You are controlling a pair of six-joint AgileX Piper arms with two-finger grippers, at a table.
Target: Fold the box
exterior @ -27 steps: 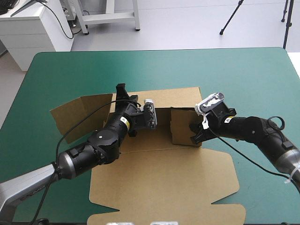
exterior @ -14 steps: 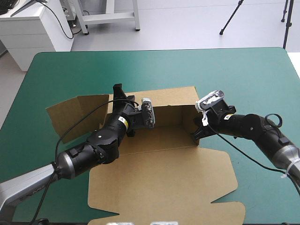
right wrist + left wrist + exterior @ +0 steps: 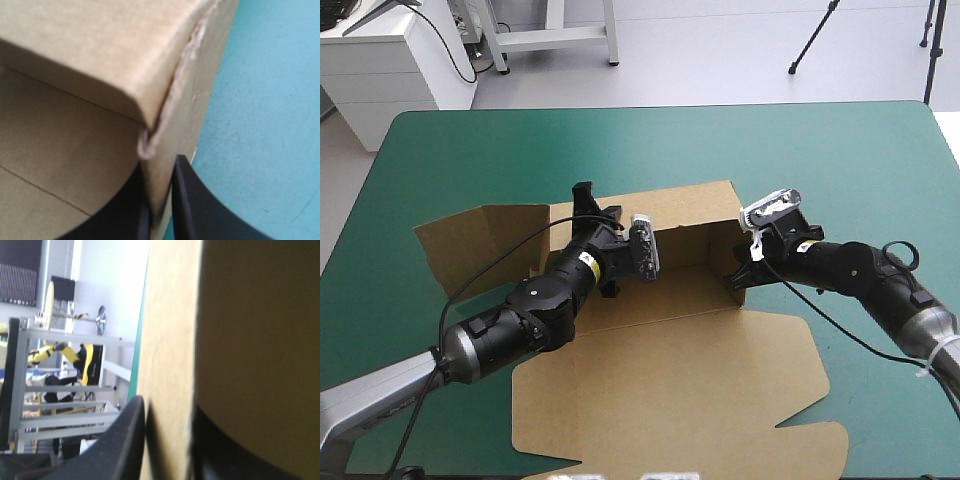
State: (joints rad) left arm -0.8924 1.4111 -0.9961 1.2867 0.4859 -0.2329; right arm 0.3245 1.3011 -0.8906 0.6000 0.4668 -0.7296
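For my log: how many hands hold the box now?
1. The left hand is letting go of the box at the back wall's left end; the right hand grips it at the right wall's near end.

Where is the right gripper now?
High view, right of centre: the right gripper is shut on the raised right wall of the box, across from the left gripper.

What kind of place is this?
Probably a robot lab or test workshop: a robot's right gripper pinches a wall of a brown box on a teal-green table.
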